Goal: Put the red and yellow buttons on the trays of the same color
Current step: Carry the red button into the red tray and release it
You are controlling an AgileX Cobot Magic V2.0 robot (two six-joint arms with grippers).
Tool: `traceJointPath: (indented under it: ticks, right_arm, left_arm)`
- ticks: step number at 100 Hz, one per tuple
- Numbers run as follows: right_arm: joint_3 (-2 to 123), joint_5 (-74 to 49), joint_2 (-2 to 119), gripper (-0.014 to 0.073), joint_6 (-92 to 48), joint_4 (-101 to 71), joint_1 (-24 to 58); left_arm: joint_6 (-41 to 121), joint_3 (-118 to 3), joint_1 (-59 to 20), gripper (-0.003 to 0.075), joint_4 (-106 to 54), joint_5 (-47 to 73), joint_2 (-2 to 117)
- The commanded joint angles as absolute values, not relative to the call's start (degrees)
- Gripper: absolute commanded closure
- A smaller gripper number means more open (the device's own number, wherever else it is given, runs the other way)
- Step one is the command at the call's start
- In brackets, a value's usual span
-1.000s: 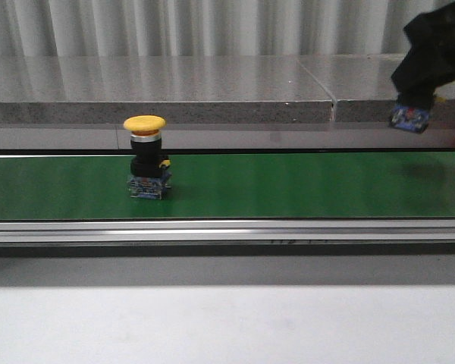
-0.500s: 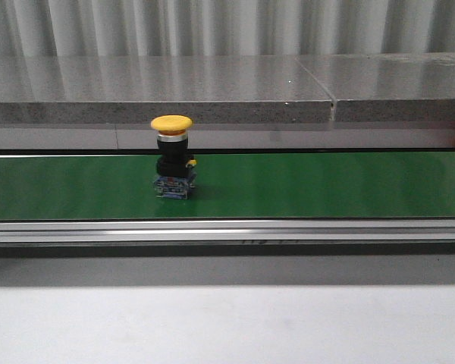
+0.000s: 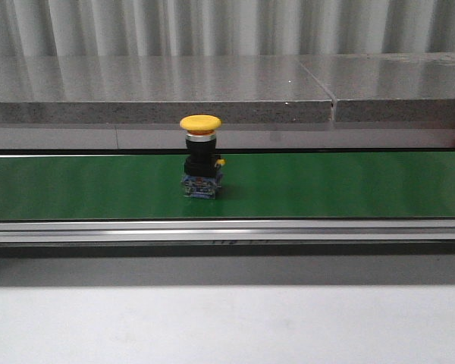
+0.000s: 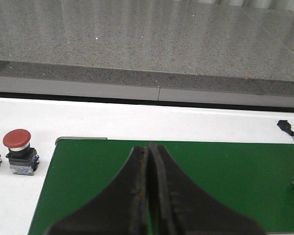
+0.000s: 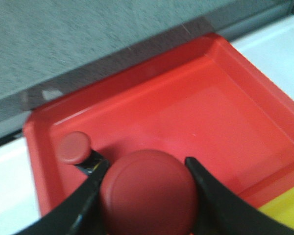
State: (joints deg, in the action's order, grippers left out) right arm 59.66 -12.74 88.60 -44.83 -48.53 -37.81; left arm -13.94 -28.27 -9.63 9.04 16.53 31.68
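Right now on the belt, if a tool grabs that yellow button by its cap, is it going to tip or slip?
The yellow button looks top-heavy: a wide cap on a narrower black body, so a sideways push would probably tip it. The domed cap looks smooth, so a tool might slip on it; the body below likely grips better. It seems rigid plastic, unlikely to deform. It stands upright on the green belt.

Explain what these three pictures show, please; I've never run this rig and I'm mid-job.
It is a two-armed robot sorting push buttons by colour. The front view looks forward over a green conveyor belt, where a yellow button stands upright. The other two views come from cameras on the wrists. The left gripper, jaws shut and empty, hangs over the belt; a red button stands on the white surface beside it. The right gripper holds another red button above the red tray, where one red button already sits.
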Motion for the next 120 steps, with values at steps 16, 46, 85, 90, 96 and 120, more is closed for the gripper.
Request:
traceJointPath:
  ticks: [16,46,85,90,96,120]
  right_arm:
    - [64.5,-7.3,95.3,0.0341,-45.3,-49.6,-38.2]
    - [72.1,-11.7,103.4,0.0341,-45.3,-49.6,-37.9]
    - [73.2,-9.1,109.2,0.0341,-47.8,-49.1,-35.2]
    - [73.2,-8.8,109.7,0.0341,-47.9,-49.1,-34.9]
    - [73.2,-8.5,110.1,0.0341,-47.9,-49.1,-34.6]
    - [73.2,-8.1,110.1,0.0164,-47.9,-49.1,-34.7]
  left_arm:
    - [-14.1,-29.8,-10.1,0.0741,9.2,12.5,31.7]
    - [-14.1,-29.8,-10.1,0.0741,9.2,12.5,31.7]
    - [-14.1,-29.8,-10.1,0.0741,9.2,12.5,31.7]
    - [-14.1,-29.8,-10.1,0.0741,9.2,12.5,31.7]
    - [-14.1,-29.8,-10.1,0.0741,9.2,12.5,31.7]
    - [-14.1,-29.8,-10.1,0.0741,9.2,12.5,31.7]
